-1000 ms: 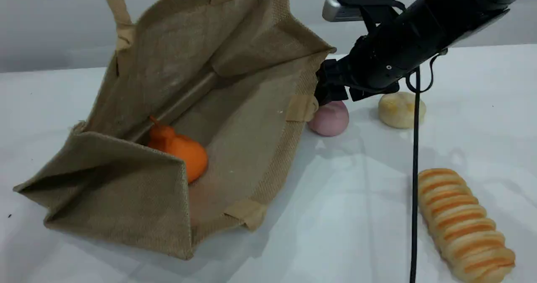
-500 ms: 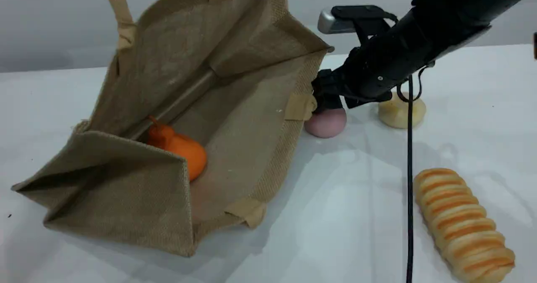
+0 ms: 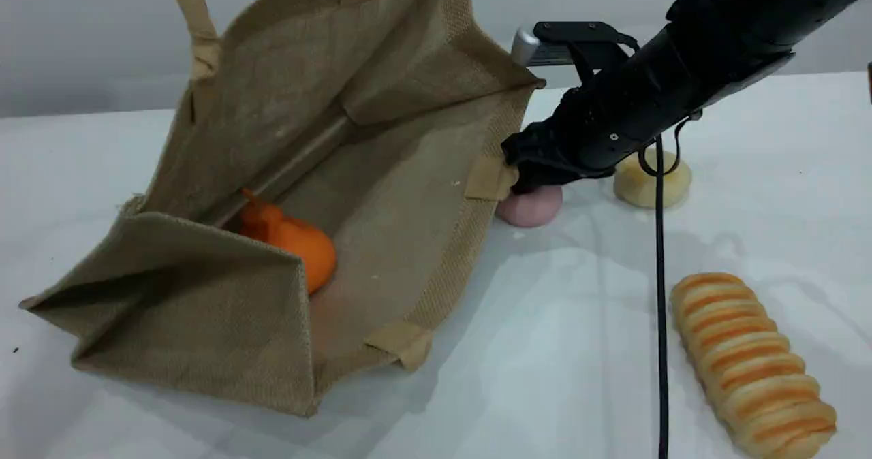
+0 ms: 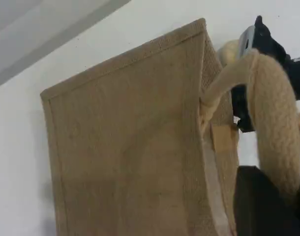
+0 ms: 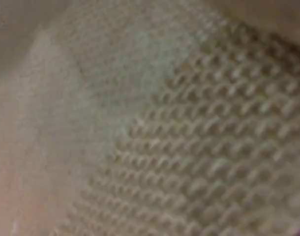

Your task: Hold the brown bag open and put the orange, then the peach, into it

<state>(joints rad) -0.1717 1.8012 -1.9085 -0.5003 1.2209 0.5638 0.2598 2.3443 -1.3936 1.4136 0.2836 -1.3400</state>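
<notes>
**Scene view:** The orange [image 3: 300,244] lies inside the brown bag [image 3: 409,241], on its lower wall, so step one is judged complete. The peach [image 3: 530,208] rests on the worktop [image 3: 579,350] just outside the bag's mouth, directly under the right claw [image 3: 528,181]. Whether that claw grips it cannot be told.

**Left wrist view:** The left claw [image 4: 268,206], clenched, holds the bag's handle [image 4: 273,108] up.

**Right wrist view:** Only jute weave shows, close up.

No labels or writing are legible.

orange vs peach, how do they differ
The orange lies inside the brown bag; the peach sits on the table outside it. The orange is bright and larger; the peach is pale pink, smaller. The right gripper is at the peach, not the orange. Both are fruit.
</notes>
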